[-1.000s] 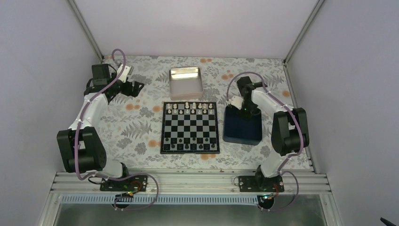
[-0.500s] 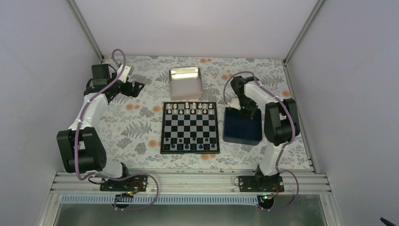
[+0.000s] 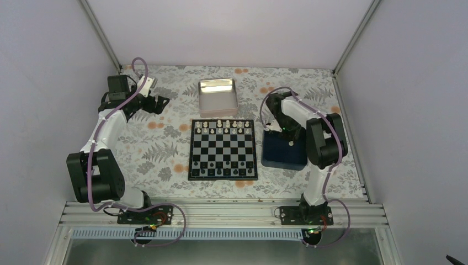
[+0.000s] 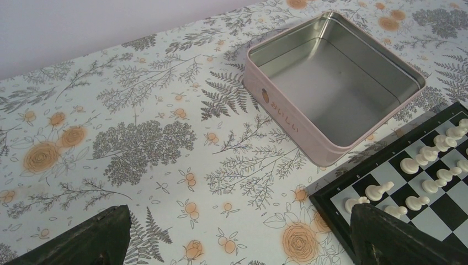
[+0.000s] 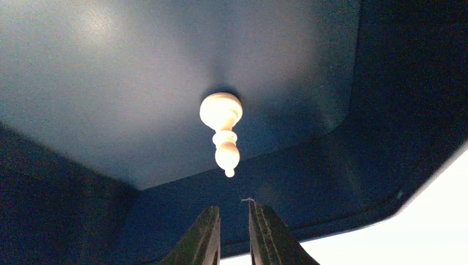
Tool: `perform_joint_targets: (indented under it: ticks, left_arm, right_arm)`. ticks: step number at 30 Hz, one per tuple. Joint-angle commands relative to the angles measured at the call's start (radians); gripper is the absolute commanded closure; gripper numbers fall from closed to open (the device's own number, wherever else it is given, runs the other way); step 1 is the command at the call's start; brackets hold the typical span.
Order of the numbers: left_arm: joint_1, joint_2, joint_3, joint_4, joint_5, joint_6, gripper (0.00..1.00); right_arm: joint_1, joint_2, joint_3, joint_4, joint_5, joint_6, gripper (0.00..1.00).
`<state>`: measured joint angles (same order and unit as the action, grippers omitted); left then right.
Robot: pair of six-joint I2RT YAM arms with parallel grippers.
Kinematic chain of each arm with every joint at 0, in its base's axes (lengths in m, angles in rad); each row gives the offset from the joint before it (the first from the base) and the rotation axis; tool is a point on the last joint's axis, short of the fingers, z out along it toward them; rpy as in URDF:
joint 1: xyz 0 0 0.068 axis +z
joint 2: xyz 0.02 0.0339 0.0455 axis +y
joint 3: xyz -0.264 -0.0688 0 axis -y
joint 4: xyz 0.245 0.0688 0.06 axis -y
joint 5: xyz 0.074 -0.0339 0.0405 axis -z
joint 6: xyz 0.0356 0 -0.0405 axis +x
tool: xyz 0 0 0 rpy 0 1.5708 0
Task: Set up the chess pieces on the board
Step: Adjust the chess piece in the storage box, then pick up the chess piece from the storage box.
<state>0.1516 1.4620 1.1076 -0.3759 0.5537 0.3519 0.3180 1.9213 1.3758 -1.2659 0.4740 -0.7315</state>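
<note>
Starting at the bottom of the top view, the near edge of the board carries a row of small dark pieces, and the middle squares above them are bare. To the right of the board sits the dark blue tray, and my right gripper hangs over it. In the right wrist view its two fingers stand almost together at the bottom of the frame with only a slit between them and nothing in it. Just above them, a single cream piece stands upright on the tray floor, apart from the fingers. I see no other piece in the tray. Higher in the top view, the white chess pieces stand in the two far rows of the board. They are too small for me to count or to check each square, though I judge those rows to be nearly full. Beyond the board is the metal tin, which looks empty. My left gripper hovers over the flowered tablecloth at the upper left, fingers spread wide, holding nothing. I judge the setup almost done, with that tray piece left to place.
</note>
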Motion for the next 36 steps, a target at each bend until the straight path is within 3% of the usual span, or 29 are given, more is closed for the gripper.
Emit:
perform_joint_targets:
  ticks: [1,4,8,11,14,19,36]
  left_arm:
    - [0.008,-0.014,-0.004,0.013,0.022,0.013,0.02]
    - [0.008,-0.014,-0.004,0.012,0.019,0.013,0.02]
    - [0.008,-0.017,-0.007,0.014,0.016,0.013,0.02]
    - [0.008,-0.016,-0.007,0.015,0.016,0.012,0.02]
    - [0.008,-0.02,-0.009,0.018,0.015,0.01,0.02]
    - [0.008,-0.02,-0.007,0.018,0.017,0.007,0.02]
    - [0.008,-0.017,-0.004,0.014,0.017,0.006,0.02]
  right_arm:
    - [0.015,0.017,0.023,-0.023,0.037,-0.001,0.81]
    - [0.014,-0.005,0.059,-0.022,-0.005,0.003,0.75]
    - [0.001,-0.067,0.051,-0.021,-0.137,-0.007,0.54]
    - [-0.026,-0.1,0.04,-0.002,-0.233,-0.007,0.47]
    - [-0.069,-0.149,0.013,0.055,-0.323,-0.035,0.47]
    - [-0.12,-0.21,-0.1,0.164,-0.343,-0.063,0.48]
    - [-0.159,-0.144,-0.195,0.292,-0.384,-0.072,0.56]
